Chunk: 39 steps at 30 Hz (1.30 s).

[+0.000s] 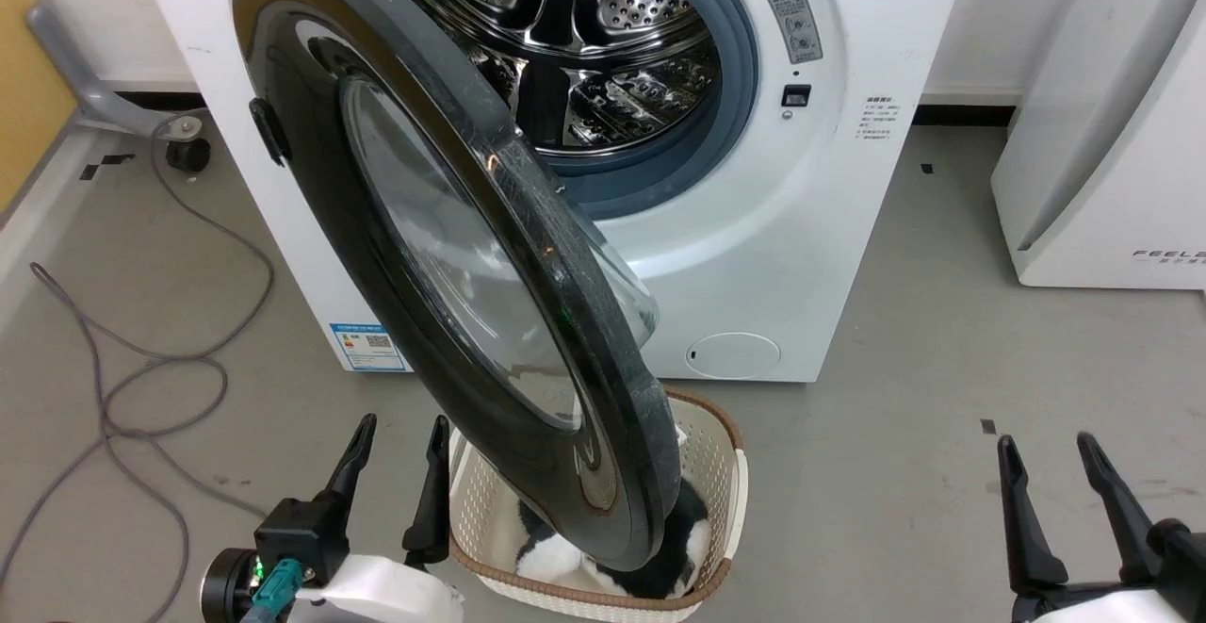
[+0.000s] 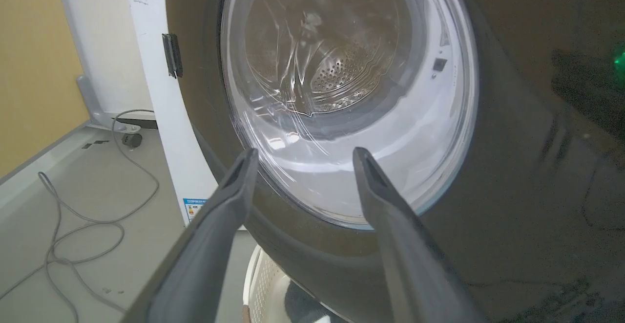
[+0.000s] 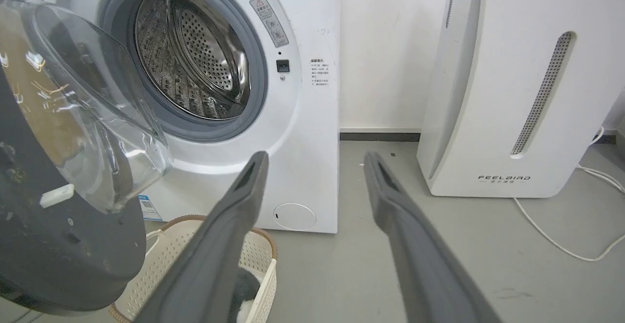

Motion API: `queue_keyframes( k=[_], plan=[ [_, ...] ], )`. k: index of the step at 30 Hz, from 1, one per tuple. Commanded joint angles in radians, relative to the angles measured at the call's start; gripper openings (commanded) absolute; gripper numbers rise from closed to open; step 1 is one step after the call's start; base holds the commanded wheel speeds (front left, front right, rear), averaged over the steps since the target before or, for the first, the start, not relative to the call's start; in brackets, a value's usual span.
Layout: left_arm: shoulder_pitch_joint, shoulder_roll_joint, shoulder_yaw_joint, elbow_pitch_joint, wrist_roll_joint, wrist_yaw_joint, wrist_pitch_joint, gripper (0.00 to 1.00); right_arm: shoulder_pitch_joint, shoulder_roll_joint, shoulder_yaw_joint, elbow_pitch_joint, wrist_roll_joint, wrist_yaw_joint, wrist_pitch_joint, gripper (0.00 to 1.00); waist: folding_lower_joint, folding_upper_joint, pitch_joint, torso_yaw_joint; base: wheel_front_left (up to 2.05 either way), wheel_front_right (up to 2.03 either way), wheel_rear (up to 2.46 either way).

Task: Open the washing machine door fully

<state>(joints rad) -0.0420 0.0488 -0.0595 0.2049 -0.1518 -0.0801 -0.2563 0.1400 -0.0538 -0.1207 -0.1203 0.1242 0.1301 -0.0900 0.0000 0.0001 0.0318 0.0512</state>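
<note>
Smooth grey floor (image 1: 904,434) meets a white wall (image 3: 385,44) with dark skirting (image 3: 380,136). A yellow wall (image 2: 29,69) bounds the floor's left edge, with a grey cable (image 1: 113,387) looping nearby. At the floor's right edge stands a white FEELBIRD appliance (image 3: 488,93).

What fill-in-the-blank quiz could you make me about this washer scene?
The washing machine door is hinged on the head view's ___ side. The basket under it has a ___ rim. Both pairs of jaws are ___, holding nothing.
Missing words: left; brown; open.
</note>
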Motion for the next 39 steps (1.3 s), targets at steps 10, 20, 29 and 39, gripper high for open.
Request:
queue_keyframes(
  k=[10, 20, 29, 39],
  plan=[
    [0.002, 0.001, -0.003, 0.026, -0.005, 0.004, -0.006, 0.0, 0.019, 0.003, 0.006, 0.044, 0.001, 0.001, -0.018, 1.0, 0.0, -0.0001, -0.013, -0.009, 0.0, 0.0, 0.0],
    [-0.02, 0.001, 0.002, 0.01, -0.009, 0.003, -0.006, 0.0, 0.017, 0.004, 0.0, 0.048, 0.005, 0.001, -0.014, 1.0, 0.0, -0.0001, -0.011, -0.01, 0.0, 0.0, 0.0],
    [-0.083, 0.001, 0.011, -0.133, 0.001, 0.024, -0.006, 0.0, 0.017, 0.004, 0.004, 0.051, 0.012, 0.001, -0.011, 1.0, 0.0, -0.0001, -0.004, -0.006, 0.0, 0.0, 0.0],
    [-0.179, 0.001, 0.041, -0.411, 0.03, 0.048, -0.006, 0.0, 0.008, 0.004, 0.005, 0.05, 0.017, 0.001, -0.011, 1.0, 0.0, -0.0001, 0.006, -0.008, 0.0, 0.0, 0.0]
  ],
)
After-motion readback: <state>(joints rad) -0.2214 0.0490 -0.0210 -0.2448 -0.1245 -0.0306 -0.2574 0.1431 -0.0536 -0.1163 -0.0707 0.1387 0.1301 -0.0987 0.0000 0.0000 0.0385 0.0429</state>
